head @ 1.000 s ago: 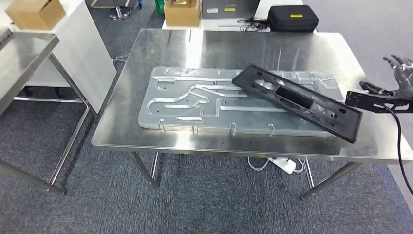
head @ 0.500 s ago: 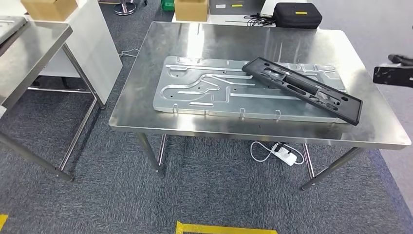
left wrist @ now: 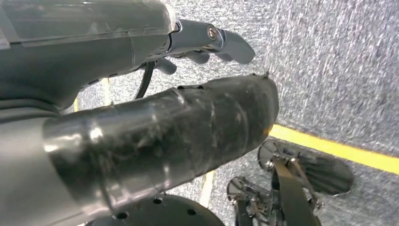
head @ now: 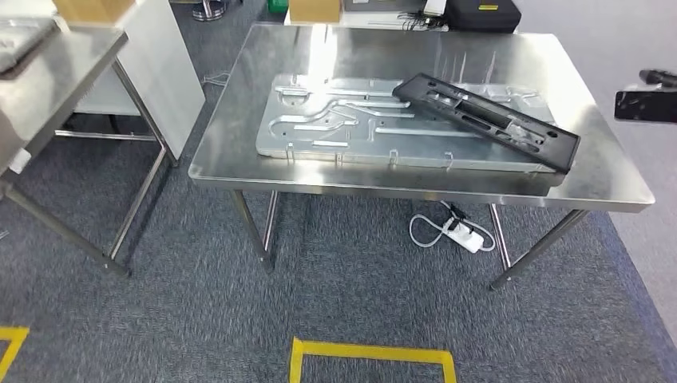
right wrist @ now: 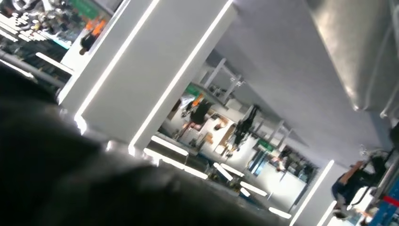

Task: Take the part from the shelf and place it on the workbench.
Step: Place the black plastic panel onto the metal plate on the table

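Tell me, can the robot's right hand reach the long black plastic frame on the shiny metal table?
Probably not yet. The right arm sits off the steel table's right side, apart from the long black frame; nothing blocks the way.

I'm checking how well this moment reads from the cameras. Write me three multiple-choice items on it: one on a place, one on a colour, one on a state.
1. Where does the black frame part lie?
A. on the carpet
B. across the grey metal plate on the steel workbench
C. on the cardboard box

2. What colour is the tape on the carpet?
A. yellow
B. red
C. white

3. How does the black part sit?
A. upright on end
B. hanging off the workbench edge
C. flat, slantwise over the plate

Answers: 1 B, it rests on the plate; 2 A, the lines are yellow; 3 C, it crosses the plate's right end at an angle.
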